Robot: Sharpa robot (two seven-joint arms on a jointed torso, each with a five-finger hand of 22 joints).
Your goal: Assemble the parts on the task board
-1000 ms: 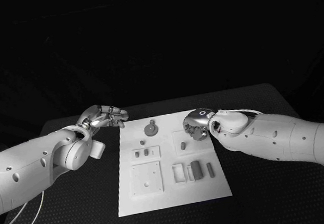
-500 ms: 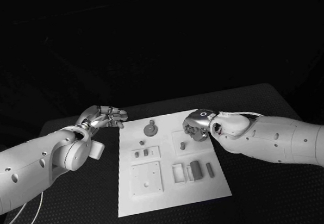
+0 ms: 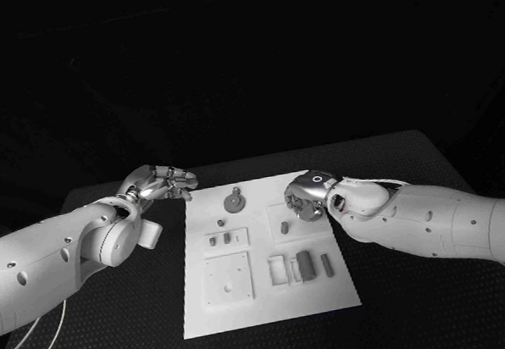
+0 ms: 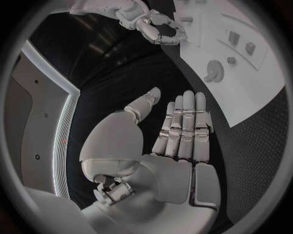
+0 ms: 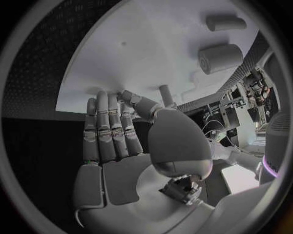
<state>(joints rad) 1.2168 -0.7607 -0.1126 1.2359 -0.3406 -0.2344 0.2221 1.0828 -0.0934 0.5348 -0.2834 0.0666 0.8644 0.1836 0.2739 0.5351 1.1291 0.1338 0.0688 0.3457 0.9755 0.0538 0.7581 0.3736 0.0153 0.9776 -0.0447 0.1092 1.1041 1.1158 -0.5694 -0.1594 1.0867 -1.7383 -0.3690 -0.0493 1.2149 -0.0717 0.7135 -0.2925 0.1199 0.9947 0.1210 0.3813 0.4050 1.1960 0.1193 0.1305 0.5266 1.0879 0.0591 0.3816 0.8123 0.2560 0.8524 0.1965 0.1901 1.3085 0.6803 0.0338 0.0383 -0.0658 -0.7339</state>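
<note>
The white task board lies in the middle of the black table. Grey parts sit on it: a round disc part, two small pieces, a dark block and a slim peg. My right hand hovers over the board's far right edge. In the right wrist view its fingers are stretched out with nothing in them, and the thumb lies beside a small upright peg. My left hand is off the board's far left corner, with fingers straight and palm bare.
A white square plate and two white frames occupy the board's near half. Two cylinders lie on the board nearer than my right hand. Bare black table surrounds the board on both sides.
My right arm has stayed still over the board's right edge. The left hand has hardly moved.
</note>
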